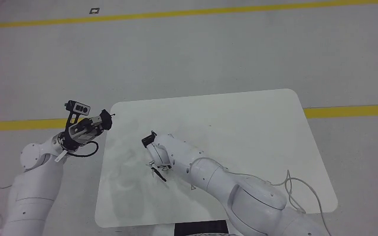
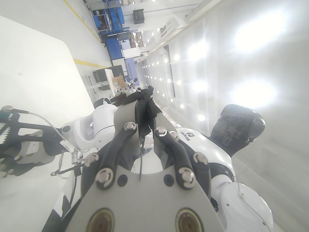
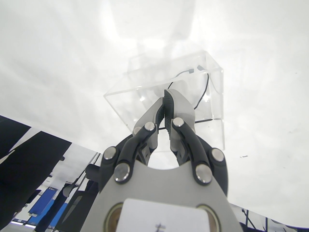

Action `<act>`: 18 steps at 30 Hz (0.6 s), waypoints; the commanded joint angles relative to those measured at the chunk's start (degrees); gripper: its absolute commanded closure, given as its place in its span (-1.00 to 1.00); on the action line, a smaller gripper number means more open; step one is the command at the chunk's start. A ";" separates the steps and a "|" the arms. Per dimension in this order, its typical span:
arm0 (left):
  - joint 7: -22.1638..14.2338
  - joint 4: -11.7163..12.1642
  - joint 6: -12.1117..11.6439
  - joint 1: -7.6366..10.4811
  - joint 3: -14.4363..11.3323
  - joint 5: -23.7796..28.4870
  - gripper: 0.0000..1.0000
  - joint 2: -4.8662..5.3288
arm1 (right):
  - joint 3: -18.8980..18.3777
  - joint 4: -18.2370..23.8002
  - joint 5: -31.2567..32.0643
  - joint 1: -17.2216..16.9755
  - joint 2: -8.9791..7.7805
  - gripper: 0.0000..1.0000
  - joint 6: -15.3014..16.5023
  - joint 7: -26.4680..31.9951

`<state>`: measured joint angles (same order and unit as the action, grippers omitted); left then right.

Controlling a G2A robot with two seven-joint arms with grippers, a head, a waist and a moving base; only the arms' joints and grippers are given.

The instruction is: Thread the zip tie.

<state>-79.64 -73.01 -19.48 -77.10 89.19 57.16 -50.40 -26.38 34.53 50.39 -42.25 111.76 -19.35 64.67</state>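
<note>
The right gripper is pinched closed at the left part of the white rounded table. It grips one end of a thin black plastic zip tie that curves inside a clear acrylic box. The left gripper, beyond the table's left edge, is clamped on a second thin black strip.

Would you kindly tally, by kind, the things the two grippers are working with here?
Clear plastic box: 1
Thin black zip ties: 2, one pinched in the left gripper, one at the box, unless its strands are separate ties
White table: 1
Total: 4
</note>
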 commanded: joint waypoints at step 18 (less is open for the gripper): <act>0.00 0.00 0.00 0.00 0.00 0.00 1.00 0.00 | -0.25 0.02 -0.49 0.35 0.11 0.54 0.07 -0.70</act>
<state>-79.64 -73.01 -19.48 -77.10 89.19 57.16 -50.40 -26.66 34.75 50.06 -41.87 111.88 -19.40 64.04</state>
